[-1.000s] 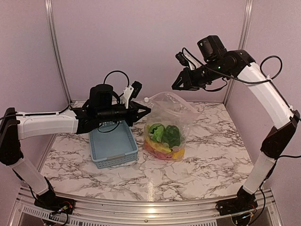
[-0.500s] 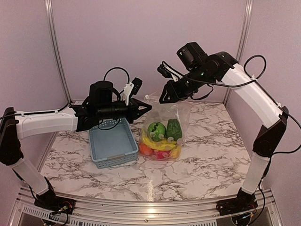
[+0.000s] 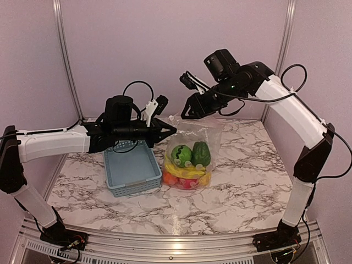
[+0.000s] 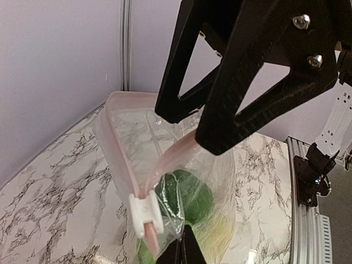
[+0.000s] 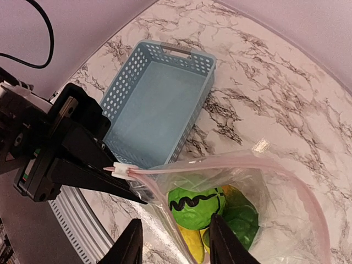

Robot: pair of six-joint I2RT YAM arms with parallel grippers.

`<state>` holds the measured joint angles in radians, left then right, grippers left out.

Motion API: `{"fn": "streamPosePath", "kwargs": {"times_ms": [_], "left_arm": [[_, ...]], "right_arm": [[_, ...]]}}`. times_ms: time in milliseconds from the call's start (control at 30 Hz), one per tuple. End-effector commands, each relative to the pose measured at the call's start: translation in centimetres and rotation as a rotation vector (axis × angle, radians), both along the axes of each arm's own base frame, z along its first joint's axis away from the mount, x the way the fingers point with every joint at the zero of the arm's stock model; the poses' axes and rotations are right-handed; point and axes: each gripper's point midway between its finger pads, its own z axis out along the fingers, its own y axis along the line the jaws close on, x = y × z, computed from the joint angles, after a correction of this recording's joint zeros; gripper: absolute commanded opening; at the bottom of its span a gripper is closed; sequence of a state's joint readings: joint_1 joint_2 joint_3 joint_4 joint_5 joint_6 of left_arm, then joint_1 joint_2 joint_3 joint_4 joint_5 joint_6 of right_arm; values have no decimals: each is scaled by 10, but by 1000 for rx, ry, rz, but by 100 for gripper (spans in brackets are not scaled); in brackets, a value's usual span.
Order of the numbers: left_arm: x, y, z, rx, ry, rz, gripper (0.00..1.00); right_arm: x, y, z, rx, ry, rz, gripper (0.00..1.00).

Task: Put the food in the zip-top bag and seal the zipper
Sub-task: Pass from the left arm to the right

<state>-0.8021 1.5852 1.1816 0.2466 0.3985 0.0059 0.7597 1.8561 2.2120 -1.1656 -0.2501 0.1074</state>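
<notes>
right pincer [image 3: 185, 113] closer now, open over crinkly clear zip-top bag [image 3: 212, 132]; left pincer [image 3: 171, 129] tight on film just below stiff zipper [image 5: 192, 163]

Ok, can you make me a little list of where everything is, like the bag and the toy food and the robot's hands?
food: inside the zip-top bag, green pieces on top
zip-top bag: upright on the table, mouth open
zipper: not sealed; slider at the left gripper's end
left gripper: pinching the bag's film just below the zipper
right gripper: open, above the bag's mouth
basket: beside the bag, no food in it
</notes>
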Motion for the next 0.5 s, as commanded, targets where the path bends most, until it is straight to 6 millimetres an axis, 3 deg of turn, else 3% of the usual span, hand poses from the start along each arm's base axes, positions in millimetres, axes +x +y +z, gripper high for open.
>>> {"fn": "streamPosePath", "kwargs": {"times_ms": [0,100,233,300,367,467], "left_arm": [[-10,8,8,12,-26,-29,0],[-9,10,9,22,-38,-29,0],[-7,15,12,29,-42,-13,4],[-6,18,11,30,-41,-2,14],[-4,21,12,30,-42,10,31],[-3,25,15,21,-42,20,40]], "right_arm": [[-19,9,-14,32,63,93,39],[-29,13,-23,39,106,130,38],[-32,15,-19,52,97,143,21],[-32,16,-16,68,84,153,10],[-34,19,-15,86,74,169,0],[-40,20,-8,120,60,200,0]]}}
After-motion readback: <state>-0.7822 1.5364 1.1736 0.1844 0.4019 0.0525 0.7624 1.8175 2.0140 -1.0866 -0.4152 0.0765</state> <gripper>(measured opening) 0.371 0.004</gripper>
